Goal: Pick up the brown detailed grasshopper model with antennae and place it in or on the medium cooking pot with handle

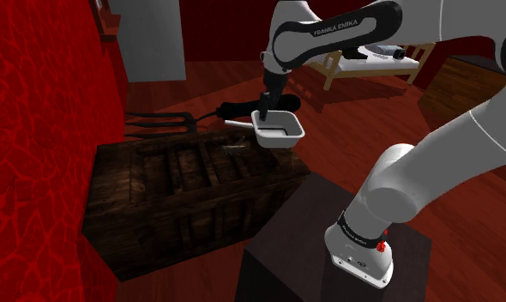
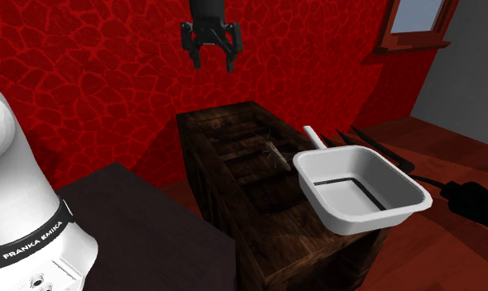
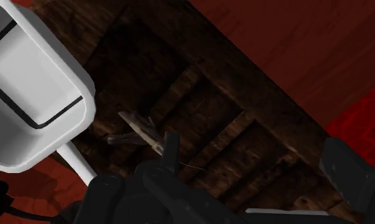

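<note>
Top centre of the second exterior view: end effector (image 2: 213, 63), open wide, holding nothing, high above the bench (image 2: 226, 136). Mid-frame there: grasshopper (image 2: 275, 153) lying on the bench, just left of the white pot (image 2: 375, 217).

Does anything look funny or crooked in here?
The white pot sits at the very corner of the dark wooden table, and part of it seems to hang past the edge. The little grasshopper lies on the tabletop beside it. Nothing looks spilled or broken.
</note>
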You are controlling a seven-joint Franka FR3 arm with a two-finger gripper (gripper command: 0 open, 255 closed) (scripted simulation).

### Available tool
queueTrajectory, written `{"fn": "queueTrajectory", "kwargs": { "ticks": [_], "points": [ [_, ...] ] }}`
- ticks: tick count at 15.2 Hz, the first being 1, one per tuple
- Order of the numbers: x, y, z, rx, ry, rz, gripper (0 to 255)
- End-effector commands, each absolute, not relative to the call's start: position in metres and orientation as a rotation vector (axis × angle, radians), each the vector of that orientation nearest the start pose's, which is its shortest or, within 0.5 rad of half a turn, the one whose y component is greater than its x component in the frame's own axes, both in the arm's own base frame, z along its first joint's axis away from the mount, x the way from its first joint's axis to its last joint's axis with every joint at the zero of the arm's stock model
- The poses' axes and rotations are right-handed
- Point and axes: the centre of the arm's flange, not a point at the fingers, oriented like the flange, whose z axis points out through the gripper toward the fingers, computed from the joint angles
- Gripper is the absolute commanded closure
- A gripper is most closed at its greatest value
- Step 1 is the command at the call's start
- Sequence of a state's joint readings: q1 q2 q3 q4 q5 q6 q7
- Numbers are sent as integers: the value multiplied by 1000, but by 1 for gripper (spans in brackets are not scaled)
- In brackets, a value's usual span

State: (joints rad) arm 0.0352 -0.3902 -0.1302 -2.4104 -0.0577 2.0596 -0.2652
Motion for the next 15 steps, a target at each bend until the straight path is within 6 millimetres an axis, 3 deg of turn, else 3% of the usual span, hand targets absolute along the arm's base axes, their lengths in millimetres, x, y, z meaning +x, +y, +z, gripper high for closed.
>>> {"fn": "queueTrajectory", "kwargs": {
  "ticks": [1, 15],
  "points": [
    [447, -52, 439, -3128, -374, -42, 0],
    [571, -81, 296, -3070, -713, 73, 0]
  ]
}}
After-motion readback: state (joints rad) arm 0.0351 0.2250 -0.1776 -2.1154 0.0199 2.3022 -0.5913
